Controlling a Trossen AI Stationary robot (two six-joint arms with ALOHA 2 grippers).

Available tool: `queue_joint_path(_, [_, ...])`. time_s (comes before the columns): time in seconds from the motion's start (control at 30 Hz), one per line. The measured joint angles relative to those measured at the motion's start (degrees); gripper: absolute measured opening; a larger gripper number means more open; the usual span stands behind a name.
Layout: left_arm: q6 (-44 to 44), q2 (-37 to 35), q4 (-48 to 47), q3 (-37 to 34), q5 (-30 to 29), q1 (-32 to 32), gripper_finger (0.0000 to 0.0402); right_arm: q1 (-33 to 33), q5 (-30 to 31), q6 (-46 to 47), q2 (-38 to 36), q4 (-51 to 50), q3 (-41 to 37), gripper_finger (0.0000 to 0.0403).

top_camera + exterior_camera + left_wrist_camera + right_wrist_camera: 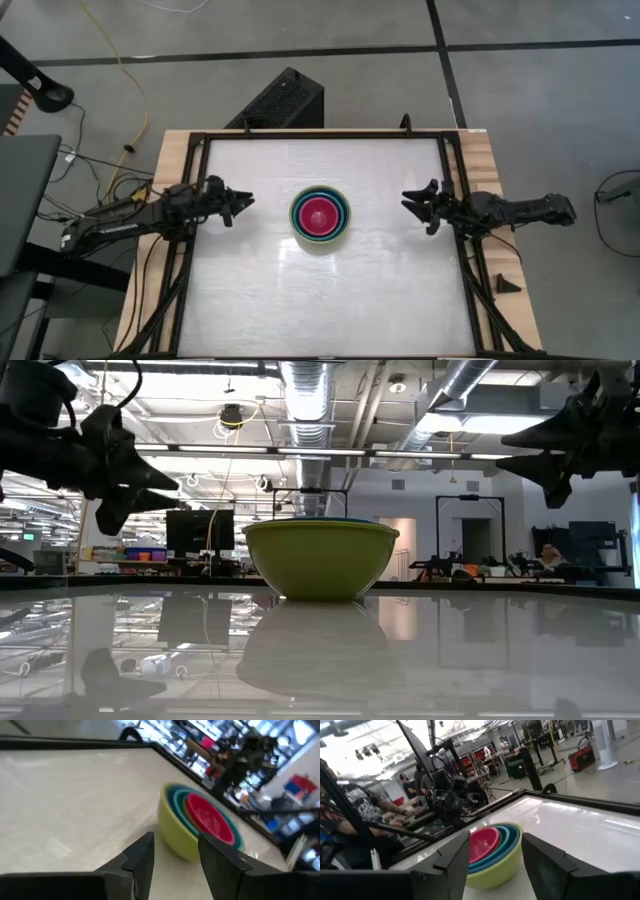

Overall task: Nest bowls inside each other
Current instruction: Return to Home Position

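The bowls [320, 215] stand as one nested stack on their base in the middle of the white table: olive-green outermost, then blue and teal rims, magenta-pink innermost. The stack also shows in the low view [320, 558], the left wrist view [197, 822] and the right wrist view [492, 852]. My left gripper [244, 204] hovers open near the table's left edge, pointing level at the stack. My right gripper [410, 203] hovers open near the right edge, also pointing at it. Neither touches anything.
A dark frame [320, 133] runs around the white table top, with wooden strips at both sides. A small dark piece [505, 284] lies on the right wooden strip. People sit beyond the table in the right wrist view [365, 810]. Bare table top lies around the stack.
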Motion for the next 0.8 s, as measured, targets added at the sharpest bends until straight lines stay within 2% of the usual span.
queue_joint_path(0.17, [4.1,1.3,-1.3,0.5,1.2,0.0,0.0141,0.0,-0.1,-2.0,0.1,-0.8,0.1,0.0209])
queue_joint_path(0.33, [8.3,1.4,-1.5,0.5,1.3,0.0,0.0141,0.0,-2.7,-15.2,1.2,-1.2,0.1,0.0209])
queue_joint_path(0.5, [18.4,1.4,-1.7,0.6,1.3,0.0,0.0141,0.0,-2.8,-24.0,2.5,-1.2,0.1,0.0209])
queue_joint_path(0.63, [24.3,1.4,-1.7,0.6,1.2,0.0,0.0141,0.0,-2.8,-24.6,2.7,-1.2,0.1,0.0209])
queue_joint_path(0.8, [23.8,1.4,-1.7,0.6,1.2,0.0,0.0141,0.0,-2.8,-24.6,2.7,-1.2,0.1,0.0209])
